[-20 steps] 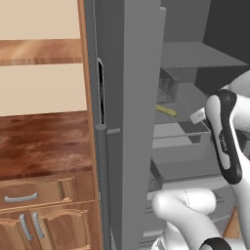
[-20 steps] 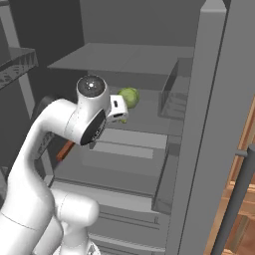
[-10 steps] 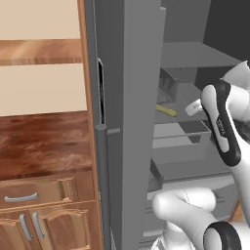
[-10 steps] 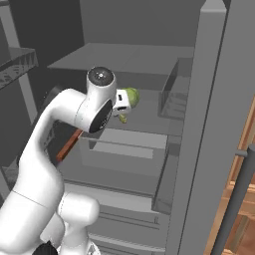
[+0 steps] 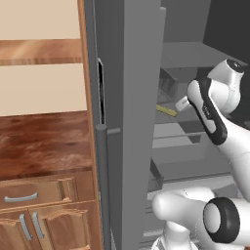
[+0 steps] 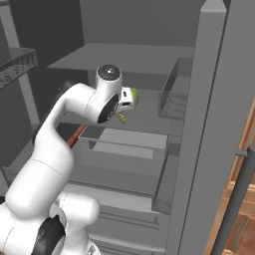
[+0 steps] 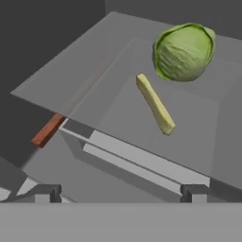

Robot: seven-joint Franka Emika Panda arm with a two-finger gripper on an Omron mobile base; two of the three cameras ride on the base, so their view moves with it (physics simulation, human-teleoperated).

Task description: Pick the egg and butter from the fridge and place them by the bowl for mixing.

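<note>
The fridge (image 5: 132, 122) stands open, and my arm reaches in over a grey shelf (image 7: 104, 90). The butter (image 7: 156, 104) is a thin yellow stick lying flat on that shelf, also seen as the butter (image 5: 166, 110) and the butter (image 6: 121, 118). My gripper (image 7: 119, 194) hangs open above and in front of it, its fingertips (image 7: 45, 193) wide apart with nothing between them. The egg and the bowl are out of view.
A green leafy ball (image 7: 183, 51) sits on the shelf just behind the butter. An orange-red stick (image 7: 47, 130) lies at the shelf's left edge. A drawer front (image 7: 137, 158) runs below. Door bins (image 6: 172, 97) hang on the right; wooden cabinets (image 5: 44, 146) stand left of the fridge.
My arm has pushed further into the fridge, and the wrist has risen and come closer to the shelf with the butter. The jaws have stayed open.
</note>
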